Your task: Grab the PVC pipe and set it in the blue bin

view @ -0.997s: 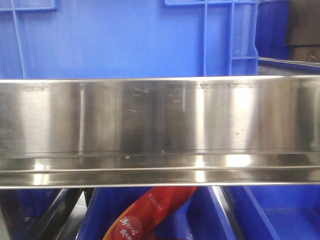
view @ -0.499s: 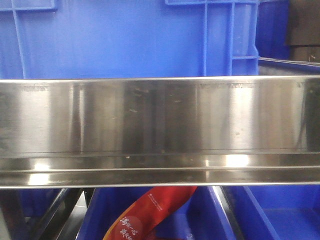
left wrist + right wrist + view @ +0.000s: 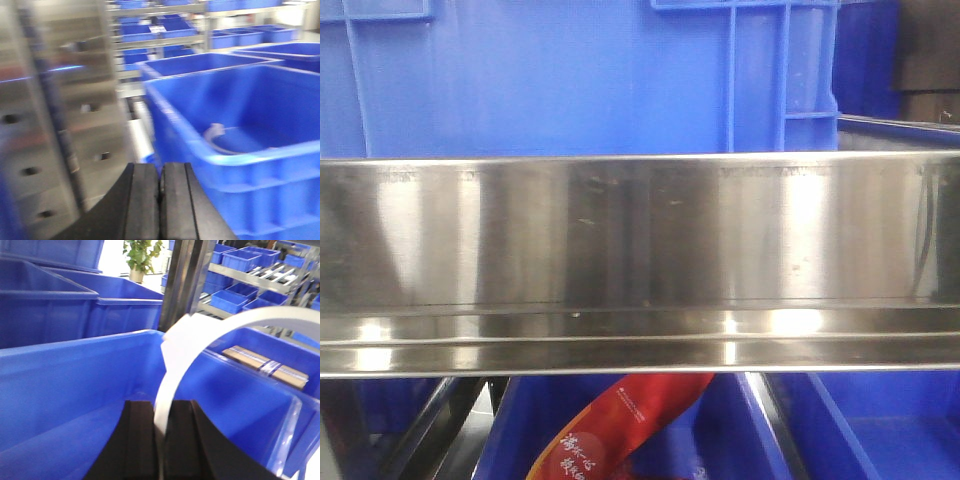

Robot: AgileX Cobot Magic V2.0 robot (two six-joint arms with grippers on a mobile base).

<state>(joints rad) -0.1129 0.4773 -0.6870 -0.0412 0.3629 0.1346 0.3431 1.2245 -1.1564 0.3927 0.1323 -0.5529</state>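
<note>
My right gripper [image 3: 161, 407] is shut on a white curved PVC pipe piece [image 3: 200, 332], which arches up and to the right from between the black fingers. It is held over the inside of a large blue bin [image 3: 70, 365]. My left gripper [image 3: 160, 167] is shut and empty, beside the near left corner of another blue bin [image 3: 225, 157]. A pale curved piece [image 3: 215, 134] lies inside that bin. Neither gripper shows in the front view.
A wide stainless steel shelf beam [image 3: 640, 250] fills the front view, with a blue crate [image 3: 570, 70] behind it and a red packet [image 3: 610, 430] in a bin below. A steel rack post [image 3: 65, 125] stands left of the left gripper. Shelves of small blue bins [image 3: 240, 295] stand beyond.
Only the reflections on the steel beam have shifted in the front view. The bins and red packet stay in place.
</note>
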